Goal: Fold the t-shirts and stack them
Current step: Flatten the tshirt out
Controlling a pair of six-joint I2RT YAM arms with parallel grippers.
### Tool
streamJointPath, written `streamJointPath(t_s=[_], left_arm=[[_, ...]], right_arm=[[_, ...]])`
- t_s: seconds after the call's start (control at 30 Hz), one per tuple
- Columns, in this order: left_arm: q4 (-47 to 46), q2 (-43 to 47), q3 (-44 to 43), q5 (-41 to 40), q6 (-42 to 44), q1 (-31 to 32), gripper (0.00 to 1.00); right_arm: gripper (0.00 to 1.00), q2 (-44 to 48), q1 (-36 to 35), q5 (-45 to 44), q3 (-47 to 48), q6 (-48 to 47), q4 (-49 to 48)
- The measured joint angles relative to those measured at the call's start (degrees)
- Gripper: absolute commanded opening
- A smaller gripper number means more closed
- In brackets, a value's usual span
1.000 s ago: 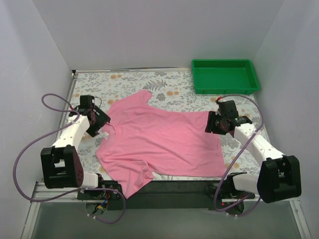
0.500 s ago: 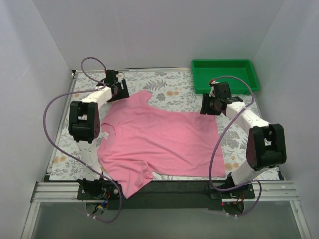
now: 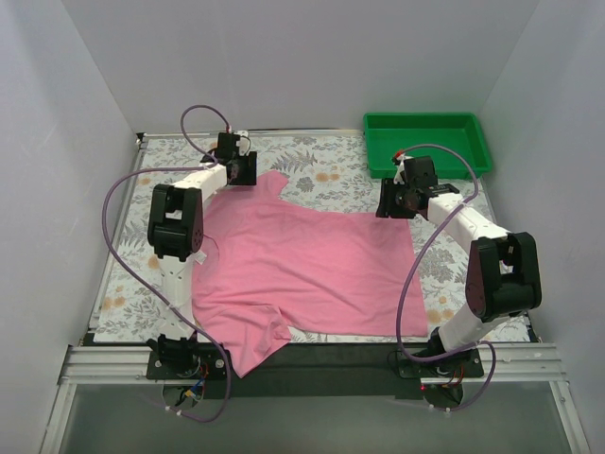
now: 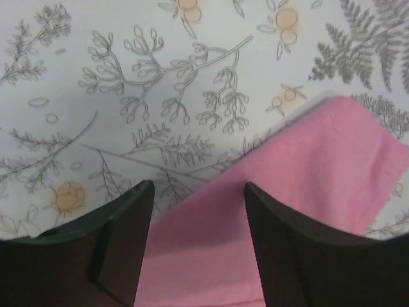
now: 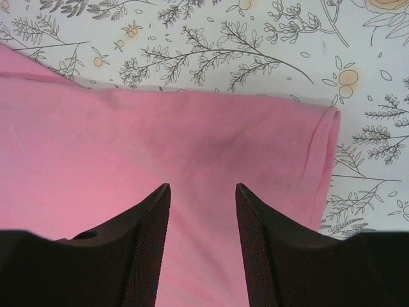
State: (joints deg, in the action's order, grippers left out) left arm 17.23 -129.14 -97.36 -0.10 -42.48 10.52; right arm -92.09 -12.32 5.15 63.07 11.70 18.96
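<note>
Pink t-shirt (image 3: pixel 302 265) on floral table (image 3: pixel 331 156), left hand (image 4: pixel 199 192) spread empty above sleeve, right hand (image 5: pixel 202 192) likewise above hem corner.

T-shirt (image 5: pixel 160 147) cut off at 9 and 6 o'clock edges of right wrist view. Left wrist view: sleeve (image 4: pixel 319 192) runs off at 6 o'clock. Overhead, left arm (image 3: pixel 177 222) partly covers collar.

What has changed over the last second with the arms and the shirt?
Both arms reached out toward the far edge of the pink t-shirt. The left gripper went from the collar side to the far sleeve, the right gripper from the right hem to its far corner. Both hover open; nothing was taken hold of. Shirt and green tray lie as before.
</note>
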Motion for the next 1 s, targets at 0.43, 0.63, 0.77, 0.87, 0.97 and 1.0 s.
streamJointPath(t_s=[0.43, 0.63, 0.77, 0.87, 0.97, 1.0], left_arm=[[-2.16, -0.61, 1.05, 2.4, 5.29, 1.92, 0.13], [-2.91, -0.13, 1.9, 1.49, 6.05, 2.8, 0.0], [-3.1, 1.01, 3.45, -2.36, 5.46, 3.69, 0.0], [-3.23, 3.32, 6.75, -8.98, 4.85, 5.88, 0.0], [-2.38, 6.86, 10.84, -17.03, 2.78, 10.45, 0.04], [-1.86, 8.02, 11.98, -19.37, 1.92, 12.52, 0.04]], right_arm=[[0.44, 0.02, -0.02, 0.85, -1.09, -0.57, -0.87], [0.44, 0.57, 0.0, 0.87, -1.51, -0.57, -1.09], [0.44, 2.16, -0.02, 0.79, -2.91, -0.59, -1.05], [0.44, 4.02, -0.02, 0.31, -3.76, -0.72, -0.98], [0.44, 5.86, 0.0, -0.07, -4.09, -0.79, -0.98], [0.44, 6.43, 0.0, -0.09, -4.24, -0.79, -1.07]])
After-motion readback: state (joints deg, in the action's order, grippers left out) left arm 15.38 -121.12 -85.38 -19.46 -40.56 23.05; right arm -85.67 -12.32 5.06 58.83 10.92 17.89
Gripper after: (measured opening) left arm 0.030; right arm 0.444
